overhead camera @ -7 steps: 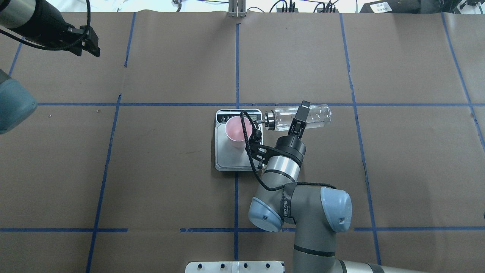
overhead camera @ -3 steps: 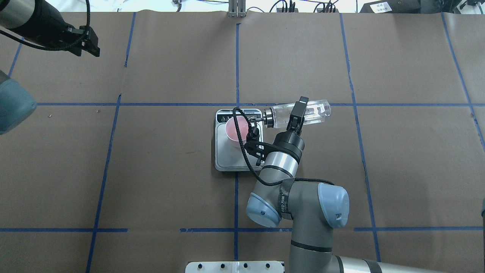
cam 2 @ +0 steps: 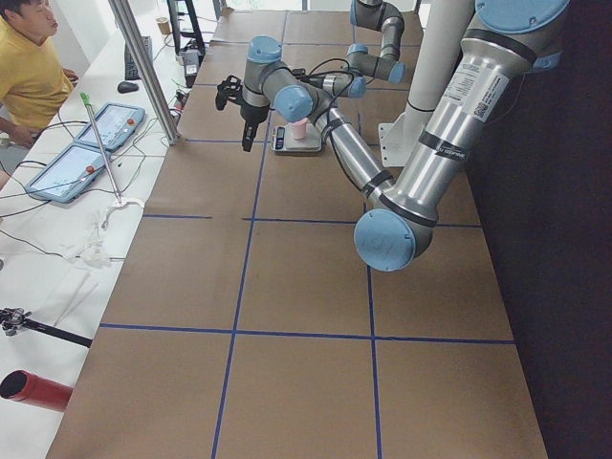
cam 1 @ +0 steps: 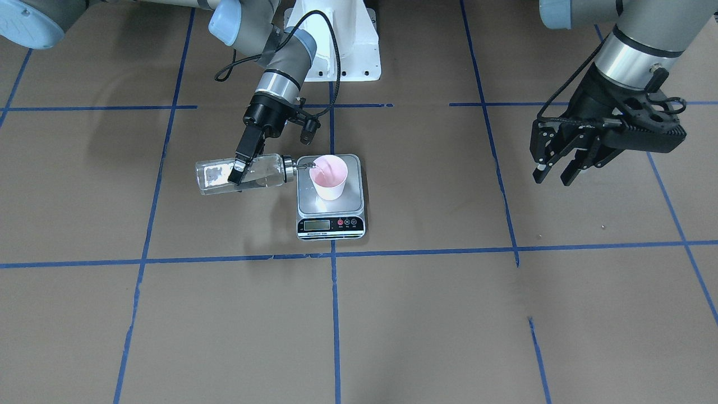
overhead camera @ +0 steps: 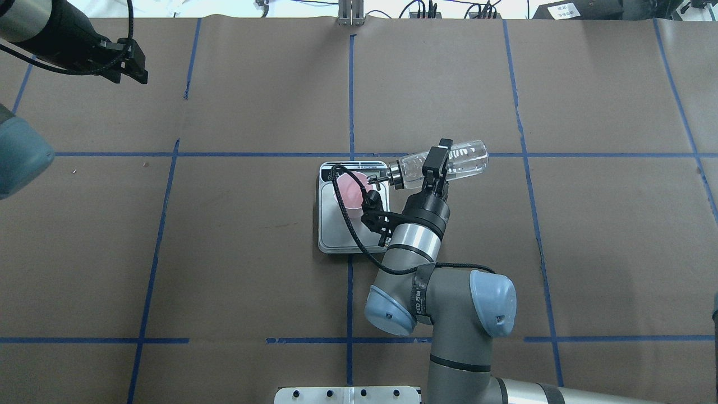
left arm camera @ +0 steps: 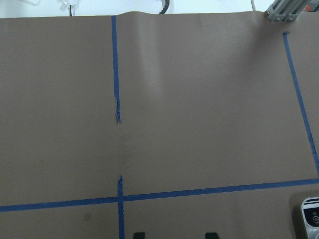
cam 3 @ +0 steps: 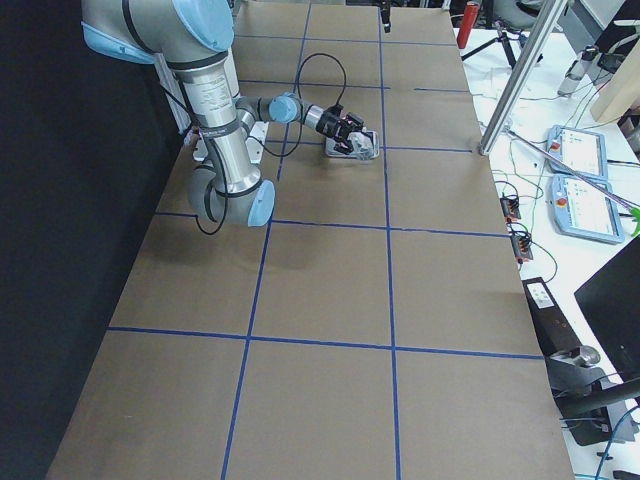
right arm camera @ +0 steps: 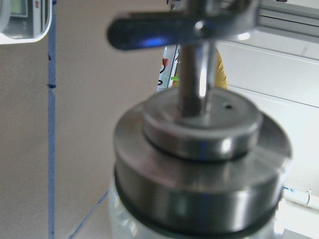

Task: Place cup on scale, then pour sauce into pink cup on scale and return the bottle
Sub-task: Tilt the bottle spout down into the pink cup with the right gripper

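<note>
Overhead/front cams look down from opposite sides, share scale (overhead camera: 336, 233); 2 end cams far off.

Bright, even overhead light; soft shadows lie on the table (cam 1: 168, 314). The right wrist view is blurred, with glints on the bottle (right arm camera: 199, 164).

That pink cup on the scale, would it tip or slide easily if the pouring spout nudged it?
Probably light: the cup is small and thin-looking. It tapers to a narrow base, so a nudge from the bottle at its rim might tip it. The scale, smooth steel on top, likely lets it slide.
</note>
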### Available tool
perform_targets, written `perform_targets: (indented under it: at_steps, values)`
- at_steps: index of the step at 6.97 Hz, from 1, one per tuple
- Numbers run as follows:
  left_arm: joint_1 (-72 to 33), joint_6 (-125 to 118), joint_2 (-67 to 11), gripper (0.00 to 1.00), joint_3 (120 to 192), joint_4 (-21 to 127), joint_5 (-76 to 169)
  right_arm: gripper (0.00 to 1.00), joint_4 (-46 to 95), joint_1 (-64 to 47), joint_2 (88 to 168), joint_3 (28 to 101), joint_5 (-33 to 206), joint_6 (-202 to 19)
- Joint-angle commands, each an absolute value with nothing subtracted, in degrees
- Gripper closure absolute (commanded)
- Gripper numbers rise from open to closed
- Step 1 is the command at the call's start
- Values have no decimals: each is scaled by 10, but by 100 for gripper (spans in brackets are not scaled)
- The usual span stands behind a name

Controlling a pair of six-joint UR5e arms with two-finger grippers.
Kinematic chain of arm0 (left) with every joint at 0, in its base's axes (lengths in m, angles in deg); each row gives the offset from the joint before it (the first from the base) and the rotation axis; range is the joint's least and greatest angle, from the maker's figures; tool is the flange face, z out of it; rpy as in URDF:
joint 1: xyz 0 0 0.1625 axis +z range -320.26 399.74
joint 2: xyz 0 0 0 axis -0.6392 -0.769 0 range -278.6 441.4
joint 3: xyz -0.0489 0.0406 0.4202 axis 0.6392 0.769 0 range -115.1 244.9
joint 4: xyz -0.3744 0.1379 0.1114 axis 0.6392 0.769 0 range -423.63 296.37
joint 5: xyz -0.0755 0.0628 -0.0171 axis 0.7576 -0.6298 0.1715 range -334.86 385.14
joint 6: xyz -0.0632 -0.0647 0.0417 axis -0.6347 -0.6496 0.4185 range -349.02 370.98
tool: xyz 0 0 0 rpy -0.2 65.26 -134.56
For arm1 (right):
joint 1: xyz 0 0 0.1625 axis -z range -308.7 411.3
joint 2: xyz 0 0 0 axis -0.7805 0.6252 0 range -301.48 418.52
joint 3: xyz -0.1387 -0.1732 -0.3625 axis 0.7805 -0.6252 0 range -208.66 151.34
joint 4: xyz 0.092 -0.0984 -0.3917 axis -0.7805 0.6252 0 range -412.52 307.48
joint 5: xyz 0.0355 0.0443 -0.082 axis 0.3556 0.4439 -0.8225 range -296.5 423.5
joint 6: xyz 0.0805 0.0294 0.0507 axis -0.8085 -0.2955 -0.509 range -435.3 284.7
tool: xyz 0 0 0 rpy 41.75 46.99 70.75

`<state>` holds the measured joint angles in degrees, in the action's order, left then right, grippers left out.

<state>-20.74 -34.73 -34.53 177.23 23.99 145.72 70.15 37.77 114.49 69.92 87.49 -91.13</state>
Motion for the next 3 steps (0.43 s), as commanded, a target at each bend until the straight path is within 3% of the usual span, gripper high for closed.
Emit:
perform_targets:
  at_steps: [1, 3]
  values:
    - [-207, -347, -345, 49, 1772, 240, 1457, 100, 701, 378, 1141, 700, 859, -849]
    - [-207, -347, -345, 49, 1772, 240, 1457, 100, 701, 377, 1141, 700, 843, -826]
